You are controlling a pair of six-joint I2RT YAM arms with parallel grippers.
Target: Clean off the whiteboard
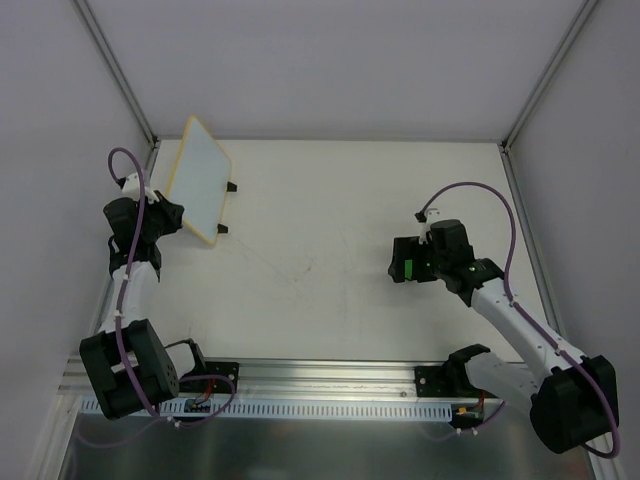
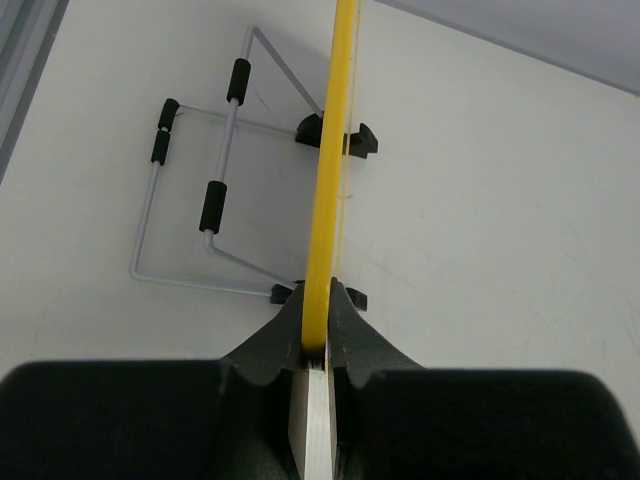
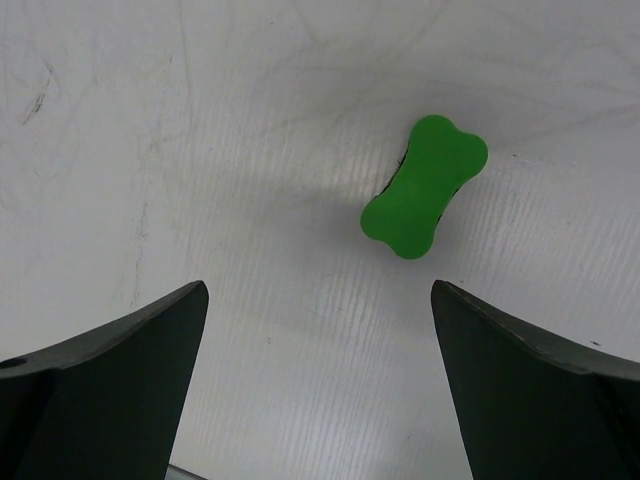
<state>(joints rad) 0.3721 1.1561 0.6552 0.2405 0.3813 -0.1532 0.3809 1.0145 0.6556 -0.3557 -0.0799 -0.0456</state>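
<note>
The whiteboard (image 1: 200,178), white with a yellow frame, stands tilted at the far left of the table. In the left wrist view I see it edge-on as a yellow strip (image 2: 333,170) running through the black feet of a wire stand (image 2: 218,190). My left gripper (image 1: 168,216) is shut on the board's near edge (image 2: 318,300). A green bone-shaped eraser (image 3: 424,186) lies flat on the table. My right gripper (image 3: 318,290) is open and hovers above it, the eraser just ahead of the fingertips. In the top view the eraser (image 1: 408,269) shows under the right gripper (image 1: 398,262).
The stand's black feet (image 1: 232,186) poke out at the board's right edge. Metal frame posts (image 1: 120,75) and grey walls close in the table at the left, right and back. A slotted rail (image 1: 320,408) runs along the near edge.
</note>
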